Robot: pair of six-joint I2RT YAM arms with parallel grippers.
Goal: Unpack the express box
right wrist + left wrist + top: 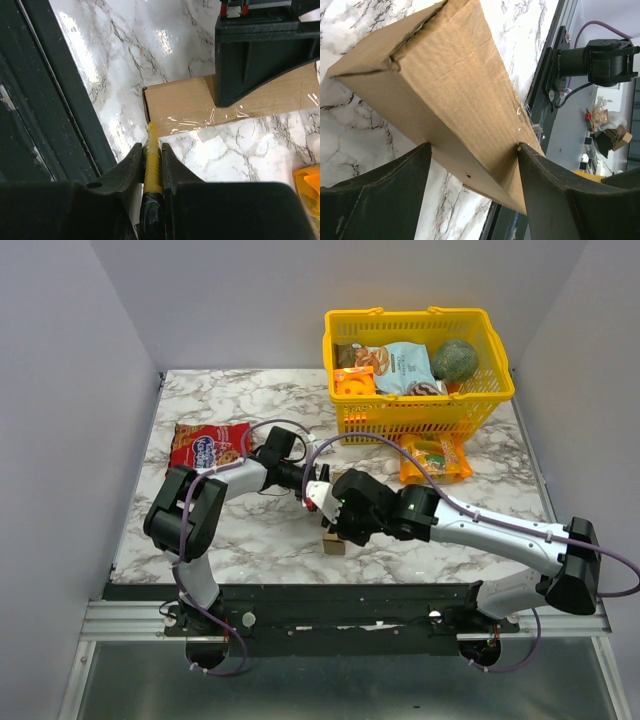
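Observation:
The express box [333,543] is a small brown cardboard mailer lying near the table's front edge; my two grippers cover most of it in the top view. My left gripper [474,146] grips it across its width, one finger on each side, and also shows in the top view [318,492]. In the right wrist view the box [180,107] lies flat with clear tape on it, and a left finger [250,60] presses on it. My right gripper [151,147] is shut on a yellow ridged cutter [152,155] whose tip touches the box's near edge.
A yellow basket [420,418] with snacks stands at the back right. An orange snack bag [435,460] lies in front of it, and a red snack bag [208,445] lies at the left. The dark front rail [50,100] runs close beside the box.

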